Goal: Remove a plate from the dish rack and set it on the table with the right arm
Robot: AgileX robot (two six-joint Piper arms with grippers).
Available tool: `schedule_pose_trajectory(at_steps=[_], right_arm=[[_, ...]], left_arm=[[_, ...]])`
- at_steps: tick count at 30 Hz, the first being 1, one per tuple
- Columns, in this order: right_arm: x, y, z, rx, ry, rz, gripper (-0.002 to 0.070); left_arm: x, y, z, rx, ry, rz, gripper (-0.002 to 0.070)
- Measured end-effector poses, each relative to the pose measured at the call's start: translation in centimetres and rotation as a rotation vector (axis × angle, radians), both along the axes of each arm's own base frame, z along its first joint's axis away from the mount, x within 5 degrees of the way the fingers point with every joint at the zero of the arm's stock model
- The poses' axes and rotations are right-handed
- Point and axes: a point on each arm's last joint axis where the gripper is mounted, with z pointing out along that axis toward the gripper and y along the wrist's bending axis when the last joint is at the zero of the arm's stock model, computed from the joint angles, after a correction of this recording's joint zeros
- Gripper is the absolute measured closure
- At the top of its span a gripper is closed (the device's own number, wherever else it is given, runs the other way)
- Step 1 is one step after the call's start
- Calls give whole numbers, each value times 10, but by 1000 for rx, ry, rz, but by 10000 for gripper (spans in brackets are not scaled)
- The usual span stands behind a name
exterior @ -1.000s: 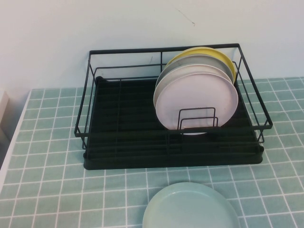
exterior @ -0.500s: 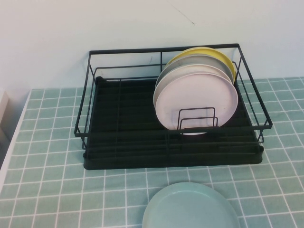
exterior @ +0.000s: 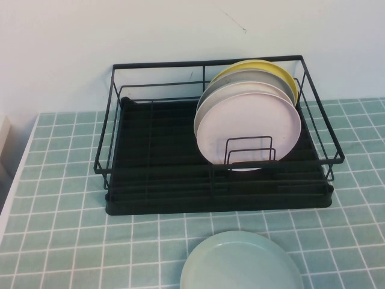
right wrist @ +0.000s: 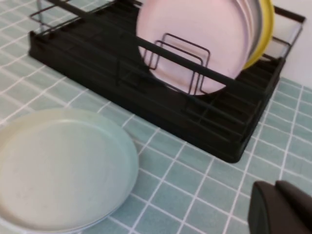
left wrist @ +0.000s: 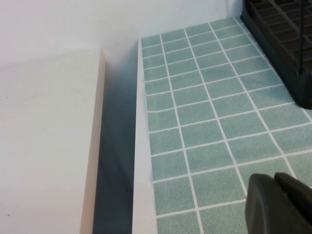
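Mint-green plate is laid flat on the worktop, apart from the right tool and left tool; both tools are shut.

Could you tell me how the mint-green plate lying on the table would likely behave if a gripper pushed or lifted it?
The plate lies flat on the table, so it should slide rather than roll or tip. Its smooth surface may be slippery. The low rim leaves little to pinch. The left gripper is near the table's edge, the right gripper beside the plate.
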Motion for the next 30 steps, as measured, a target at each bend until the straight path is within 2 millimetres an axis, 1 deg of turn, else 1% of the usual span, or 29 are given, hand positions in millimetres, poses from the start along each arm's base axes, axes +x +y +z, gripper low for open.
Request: schedule_pose_trajectory(at_steps=[3, 5, 9, 11, 14, 18, 23, 30], right_arm=[[3, -3, -28, 58, -11, -97, 678], [4, -8, -42, 84, -43, -183, 678], [4, -16, -54, 103, -135, -339, 678], [6, -22, -64, 121, -195, -454, 678], [10, -28, -80, 165, -220, -558, 678], [10, -29, -85, 195, -197, -589, 678], [7, -28, -97, 208, -55, -603, 678], [7, -29, -98, 171, -47, -615, 678]], left_arm=[[0, 0, 0, 0, 0, 0, 678], [0, 0, 0, 0, 0, 0, 678], [0, 0, 0, 0, 0, 0, 678], [0, 0, 0, 0, 0, 0, 678], [0, 0, 0, 0, 0, 0, 678], [0, 0, 0, 0, 0, 0, 678], [0, 0, 0, 0, 0, 0, 678], [0, 0, 0, 0, 0, 0, 678]])
